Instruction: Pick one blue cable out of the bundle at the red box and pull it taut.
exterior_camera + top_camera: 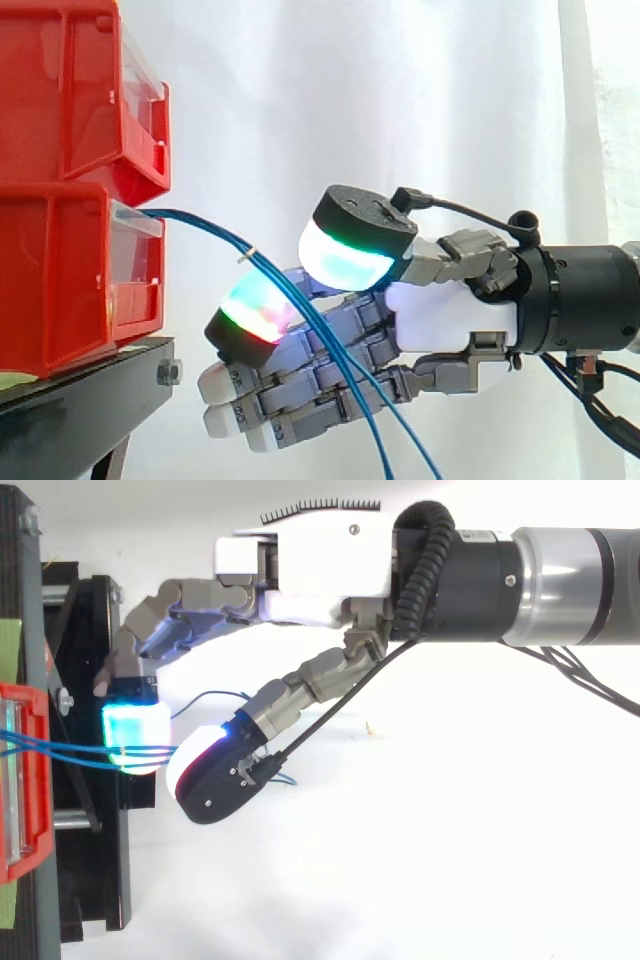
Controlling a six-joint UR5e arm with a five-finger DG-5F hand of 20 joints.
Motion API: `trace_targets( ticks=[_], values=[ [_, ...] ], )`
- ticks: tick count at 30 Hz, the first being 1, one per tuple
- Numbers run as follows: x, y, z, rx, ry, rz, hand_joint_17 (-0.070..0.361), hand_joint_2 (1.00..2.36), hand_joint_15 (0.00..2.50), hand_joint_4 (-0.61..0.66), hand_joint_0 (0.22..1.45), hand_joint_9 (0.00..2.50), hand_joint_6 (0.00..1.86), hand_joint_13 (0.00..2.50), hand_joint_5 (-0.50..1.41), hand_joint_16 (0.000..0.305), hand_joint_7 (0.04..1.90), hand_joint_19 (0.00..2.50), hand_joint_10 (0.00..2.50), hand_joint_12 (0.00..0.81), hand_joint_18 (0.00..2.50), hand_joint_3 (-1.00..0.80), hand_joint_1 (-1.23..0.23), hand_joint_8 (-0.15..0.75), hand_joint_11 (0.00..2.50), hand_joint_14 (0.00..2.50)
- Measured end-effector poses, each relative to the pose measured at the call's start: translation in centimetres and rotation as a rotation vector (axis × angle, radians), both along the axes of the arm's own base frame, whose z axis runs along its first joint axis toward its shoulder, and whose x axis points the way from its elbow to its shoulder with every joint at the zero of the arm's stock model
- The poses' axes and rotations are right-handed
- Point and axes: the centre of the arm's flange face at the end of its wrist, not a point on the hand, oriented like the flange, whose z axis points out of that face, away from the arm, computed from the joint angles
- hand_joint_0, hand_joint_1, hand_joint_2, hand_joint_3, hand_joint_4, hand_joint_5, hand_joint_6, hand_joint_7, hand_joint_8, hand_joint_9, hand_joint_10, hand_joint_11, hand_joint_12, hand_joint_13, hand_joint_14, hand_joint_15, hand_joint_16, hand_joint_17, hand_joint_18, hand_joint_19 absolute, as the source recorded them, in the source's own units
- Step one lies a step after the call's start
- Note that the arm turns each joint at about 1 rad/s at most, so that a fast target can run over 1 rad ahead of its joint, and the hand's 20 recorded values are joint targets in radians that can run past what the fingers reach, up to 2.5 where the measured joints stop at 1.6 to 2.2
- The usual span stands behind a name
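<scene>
Side view: the blue cables [205,228] leave the front of the lower red box [60,280], which sits under a second red bin [70,90] on the black stand [90,380]. They arc away from the box and downward, slack, with a small pale band [245,256] round them just off the box's front. The hand [450,310] reaches toward the box before the white curtain [400,100]. Its thumb and one bent finger stand open around the cables near the box, the glowing pads [345,255] set above and below the strands. The other fingers stretch toward the box beneath, and the cables cross in front of them.

Top view: the cables [50,741] run out from the red box [20,780], over the stand [100,880], and meet the hand [320,580] at the stand's edge away from the box. There a cyan-lit fingertip [130,735] and the thumb's pad stand apart on either side of them. A loose loop of blue shows on the side of the pads away from the box.
</scene>
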Motion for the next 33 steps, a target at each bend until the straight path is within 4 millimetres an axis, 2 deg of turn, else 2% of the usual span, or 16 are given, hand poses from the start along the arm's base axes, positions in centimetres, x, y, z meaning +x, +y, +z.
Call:
trace_targets(
  ticks=[8,12,17,19,23,26,29,33],
  values=[
    [-0.1,0.0,0.1,0.0,0.002,0.0,0.118,1.0,0.19,0.2,0.63,0.65,0.91,0.45,-0.15,0.053,0.97,0.19,0.01,0.354,0.35,-0.47,-0.88,0.339,0.39,0.01],
    [-0.1,0.0,0.1,0.0,0.005,0.0,0.118,1.01,0.2,0.15,0.66,0.68,0.92,0.47,-0.15,0.053,1.02,0.2,0.01,0.352,0.4,-0.4,-0.88,0.341,0.43,0.01],
    [-0.2,0.1,0.3,0.0,0.014,0.001,0.119,1.0,0.21,0.1,0.71,0.7,0.92,0.52,-0.15,0.053,1.04,0.19,0.01,0.357,0.46,-0.44,-0.92,0.345,0.47,0.01],
    [-0.3,0.0,0.4,0.0,0.016,0.0,0.119,1.0,0.21,0.14,0.74,0.72,0.93,0.54,-0.16,0.053,1.06,0.19,0.01,0.357,0.51,-0.5,-0.98,0.342,0.48,0.01],
    [-0.5,0.0,0.9,0.0,0.021,0.001,0.118,1.0,0.23,0.16,0.76,0.74,0.93,0.57,-0.15,0.053,1.04,0.19,0.01,0.359,0.55,-0.5,-1.01,0.34,0.51,0.01],
    [-0.6,0.1,1.2,0.0,0.026,0.001,0.118,1.0,0.23,0.17,0.72,0.76,0.93,0.58,-0.15,0.052,1.03,0.22,0.01,0.358,0.56,-0.5,-1.02,0.337,0.53,0.01],
    [-0.7,0.1,1.3,0.0,0.029,0.001,0.119,1.0,0.25,0.18,0.59,0.77,0.93,0.57,-0.15,0.053,1.02,0.25,0.01,0.364,0.55,-0.5,-0.99,0.34,0.55,0.01],
    [-0.7,0.1,1.4,0.0,0.032,0.001,0.127,1.0,0.26,0.18,0.51,0.8,0.92,0.56,-0.14,0.057,1.02,0.28,0.01,0.378,0.54,-0.5,-0.88,0.364,0.54,0.01]
  ],
)
